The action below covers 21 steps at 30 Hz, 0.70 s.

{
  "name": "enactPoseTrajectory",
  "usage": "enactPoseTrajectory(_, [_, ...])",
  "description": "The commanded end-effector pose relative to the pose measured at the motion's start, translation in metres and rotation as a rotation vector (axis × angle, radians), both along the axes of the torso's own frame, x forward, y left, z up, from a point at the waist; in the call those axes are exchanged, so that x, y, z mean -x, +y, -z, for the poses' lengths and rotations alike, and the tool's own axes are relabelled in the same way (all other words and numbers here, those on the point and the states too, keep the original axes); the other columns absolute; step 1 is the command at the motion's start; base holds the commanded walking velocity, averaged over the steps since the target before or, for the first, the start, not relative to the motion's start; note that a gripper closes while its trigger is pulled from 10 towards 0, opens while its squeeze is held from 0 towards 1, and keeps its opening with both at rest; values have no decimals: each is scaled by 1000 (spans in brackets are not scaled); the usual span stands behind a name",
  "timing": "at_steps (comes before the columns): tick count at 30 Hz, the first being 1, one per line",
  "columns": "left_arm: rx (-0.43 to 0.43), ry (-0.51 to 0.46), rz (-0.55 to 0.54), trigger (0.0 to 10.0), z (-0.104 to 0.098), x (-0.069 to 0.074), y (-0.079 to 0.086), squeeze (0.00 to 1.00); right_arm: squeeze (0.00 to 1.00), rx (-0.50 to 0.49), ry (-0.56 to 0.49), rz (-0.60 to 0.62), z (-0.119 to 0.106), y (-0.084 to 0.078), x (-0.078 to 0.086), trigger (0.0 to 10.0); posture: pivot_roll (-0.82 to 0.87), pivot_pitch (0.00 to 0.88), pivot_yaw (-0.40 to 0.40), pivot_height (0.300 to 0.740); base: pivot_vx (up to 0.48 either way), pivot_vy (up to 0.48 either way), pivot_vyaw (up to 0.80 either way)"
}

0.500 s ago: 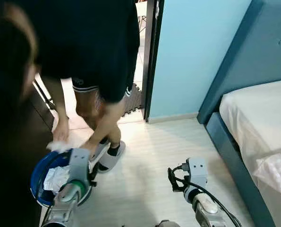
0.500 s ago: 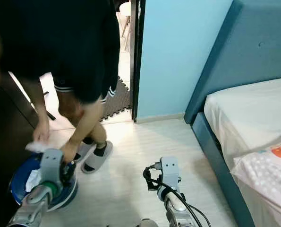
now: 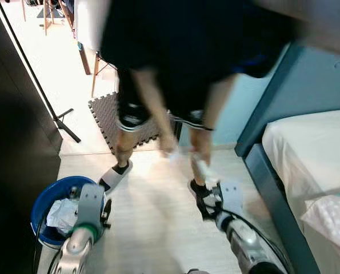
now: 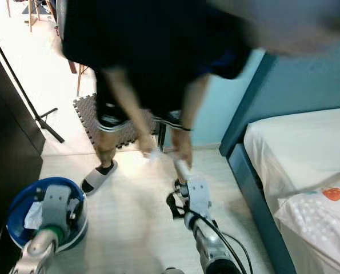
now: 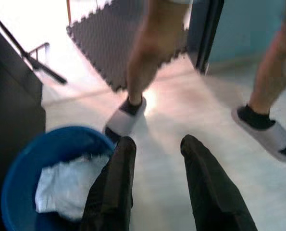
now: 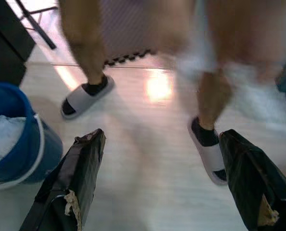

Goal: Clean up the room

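From the head camera, a person (image 3: 175, 68) in dark shorts stands in the middle of the pale floor (image 3: 152, 228), bending forward with one hand (image 3: 199, 162) reaching down toward the right tool (image 3: 207, 201). Something small and pale seems to be in that hand, too blurred to name. The blue bucket (image 3: 47, 200), with crumpled white paper (image 3: 61, 214) inside, sits at about 9 o'clock from the right tool, below the left tool (image 3: 104, 214). The bed (image 3: 312, 165) lies at 3 o'clock.

In the left wrist view, the left tool (image 5: 157, 159) is moderately open and holds nothing; the bucket (image 5: 22, 159) lies just beside one finger, so this arm is nearer for any drop.

In the right wrist view, the right tool (image 6: 162, 154) is spread wide and empty, with a slippered foot (image 6: 210, 149) between its fingers (image 6: 80, 168). If the person is passing over rubbish, the right tool is nearer to take it.
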State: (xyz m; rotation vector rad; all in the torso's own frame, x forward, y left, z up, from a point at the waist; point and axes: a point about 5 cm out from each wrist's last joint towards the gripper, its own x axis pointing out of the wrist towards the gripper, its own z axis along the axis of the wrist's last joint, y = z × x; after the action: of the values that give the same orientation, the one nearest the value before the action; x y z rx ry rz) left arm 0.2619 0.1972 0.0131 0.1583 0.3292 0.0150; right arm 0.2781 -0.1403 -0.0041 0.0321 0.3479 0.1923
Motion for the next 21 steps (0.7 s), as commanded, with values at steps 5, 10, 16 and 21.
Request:
enactPoseTrajectory(5, [-18, 47, 46, 10000, 7, 4, -3, 0, 0, -3, 85, 11, 21, 2, 24, 10000, -52, 38, 11, 740, 0, 0, 0])
enactPoseTrajectory(10, [-12, 46, 42, 10000, 6, 4, -3, 0, 0, -7, 87, 12, 23, 2, 26, 10000, -70, 40, 16, 740, 0, 0, 0])
enactPoseTrajectory(16, [-2, 52, 36, 10000, 7, 0, -6, 0, 0, 7, 87, 7, 22, -3, 24, 10000, -73, 35, 11, 740, 0, 0, 0])
enactPoseTrajectory(21, [10, 56, 37, 10000, 7, 0, -7, 0, 0, 5, 77, 14, 19, -7, 21, 10000, -77, 33, 14, 740, 0, 0, 0])
